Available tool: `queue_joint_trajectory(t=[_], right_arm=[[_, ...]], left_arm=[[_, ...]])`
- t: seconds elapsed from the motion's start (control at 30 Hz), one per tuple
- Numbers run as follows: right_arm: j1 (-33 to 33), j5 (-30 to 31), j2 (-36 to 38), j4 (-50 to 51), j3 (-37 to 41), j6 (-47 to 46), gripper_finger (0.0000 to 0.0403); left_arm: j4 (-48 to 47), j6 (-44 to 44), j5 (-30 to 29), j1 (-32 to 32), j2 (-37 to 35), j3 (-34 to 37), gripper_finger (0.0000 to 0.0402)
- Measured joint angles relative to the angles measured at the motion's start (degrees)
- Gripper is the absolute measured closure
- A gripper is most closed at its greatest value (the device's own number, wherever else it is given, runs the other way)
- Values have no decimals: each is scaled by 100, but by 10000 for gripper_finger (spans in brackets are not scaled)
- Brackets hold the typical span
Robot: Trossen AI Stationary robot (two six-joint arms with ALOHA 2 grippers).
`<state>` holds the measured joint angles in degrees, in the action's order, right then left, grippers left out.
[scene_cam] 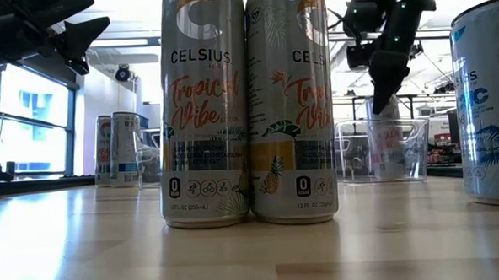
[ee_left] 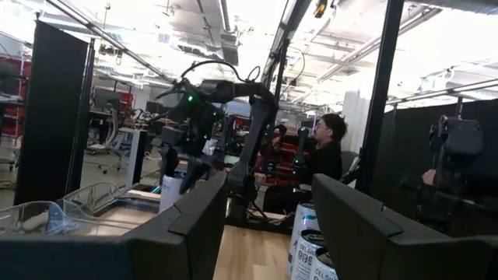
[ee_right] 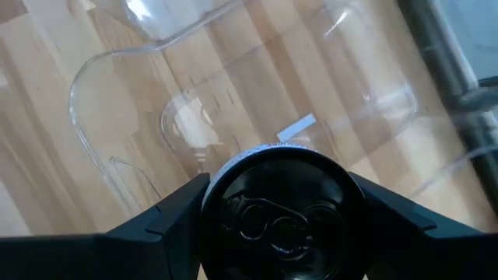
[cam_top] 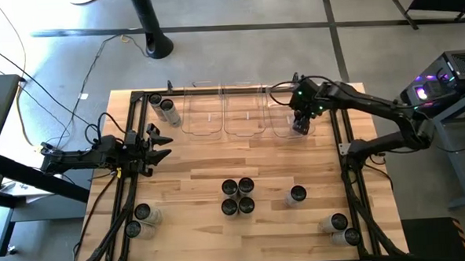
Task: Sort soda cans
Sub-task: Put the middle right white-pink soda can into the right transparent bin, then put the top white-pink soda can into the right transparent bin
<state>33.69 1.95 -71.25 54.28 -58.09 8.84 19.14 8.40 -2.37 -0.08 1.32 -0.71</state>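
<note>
My right gripper (ee_right: 278, 185) is shut on a pale soda can (ee_right: 280, 214), which stands in the rightmost of three clear bins (cam_top: 285, 119) at the table's far edge. The low view shows this can (scene_cam: 393, 151) inside the bin's walls, below the gripper (scene_cam: 380, 88). Other soda cans stand upright on the table: a cluster at the centre (cam_top: 237, 197), one beside it (cam_top: 297, 194), pairs at the near right (cam_top: 340, 226) and near left (cam_top: 142, 217). Two more (cam_top: 165, 108) are at the far left. My left gripper (cam_top: 158, 145) waits open at the left edge. My right gripper pinches the can between its two fingers (ee_right: 156, 222), on opposite sides of the wall just under the top rim (ee_right: 214, 194). The fingers come from above, slanting steeply down. The can hangs upright below them inside the bin; whether its base touches the bin floor I cannot tell.
Two more clear bins (cam_top: 204, 114) (cam_top: 243, 113) stand left of the one in use. A black frame (cam_top: 132, 174) runs along the table's left and right sides. Bare wood lies between the bins and the central cans. A person (ee_left: 323, 155) sits beyond the table.
</note>
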Motion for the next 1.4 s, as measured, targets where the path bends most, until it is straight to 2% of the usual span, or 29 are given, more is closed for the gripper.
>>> queue_joint_trajectory(t=[0.17,0.4,0.9,1.1,1.4], right_arm=[[-66,83,307,-55,-205,-115,160],[-321,127,414,594,-169,-294,160],[-374,149,403,290,361,-354,159],[-374,152,403,326,364,-391,107],[-374,231,550,532,98,-382,96]], left_arm=[[0,-2,0,0,0,0,220],[-2,0,0,0,0,-1,220],[4,0,0,-2,0,-2,220],[9,0,2,-2,0,-1,220],[13,0,0,0,0,0,220]])
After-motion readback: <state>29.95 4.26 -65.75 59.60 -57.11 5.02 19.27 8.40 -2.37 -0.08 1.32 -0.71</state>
